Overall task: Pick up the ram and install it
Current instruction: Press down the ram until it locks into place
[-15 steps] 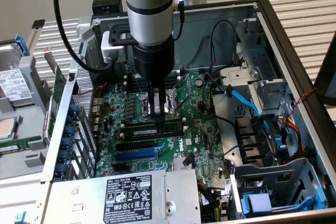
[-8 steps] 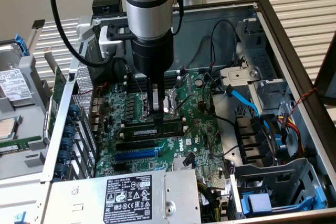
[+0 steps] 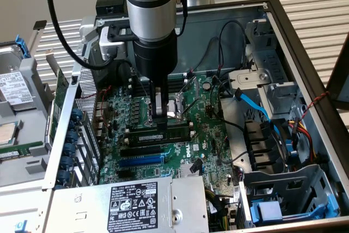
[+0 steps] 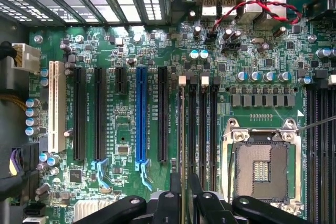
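Observation:
The ram (image 3: 175,133) is a long dark-green stick with black chips, standing on edge along a black memory slot (image 3: 143,139) on the motherboard. My gripper (image 3: 159,119) comes straight down onto its upper edge, and its fingers stand open around the stick near the middle. In the wrist view the ram (image 4: 182,129) is a thin edge running between my two black fingers (image 4: 172,195), in line with the first of several parallel memory slots (image 4: 202,124) beside the CPU socket (image 4: 260,166). I cannot tell how deep the stick sits in the slot.
The board lies inside an open computer case (image 3: 305,53). A blue slot (image 4: 140,114) and black expansion slots (image 4: 163,114) run beside the memory slots. A power supply (image 3: 136,205) sits at the front, a drive cage (image 3: 289,189) and blue cable (image 3: 252,102) at the exterior view's right.

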